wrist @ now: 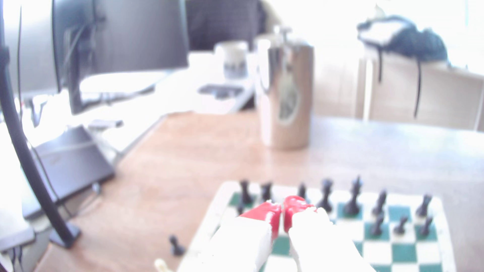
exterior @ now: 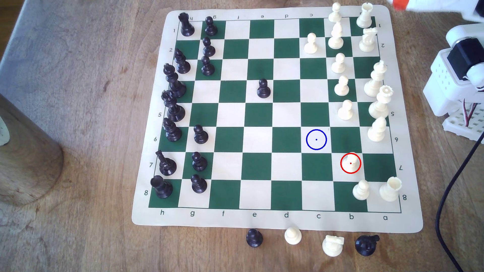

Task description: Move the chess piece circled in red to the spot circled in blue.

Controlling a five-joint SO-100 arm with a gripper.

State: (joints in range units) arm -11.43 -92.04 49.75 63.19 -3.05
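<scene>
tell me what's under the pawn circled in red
The pawn stands on a cream square of the board, in the row marked 7 above the letter b. The patch of square beneath its base is covered, so any mark there can't be seen.

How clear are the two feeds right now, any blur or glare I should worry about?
Exterior view: sharp and evenly lit, the circled pawn and blue-ringed square read clearly. Wrist view: soft and washed out by bright window light; the red-tipped gripper and black pieces are blurred.

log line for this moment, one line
phase: pre-approach | claw: shut, empty, raised over board edge | pawn: upright in red ring, untouched | blue spot: free | board: flat
</scene>
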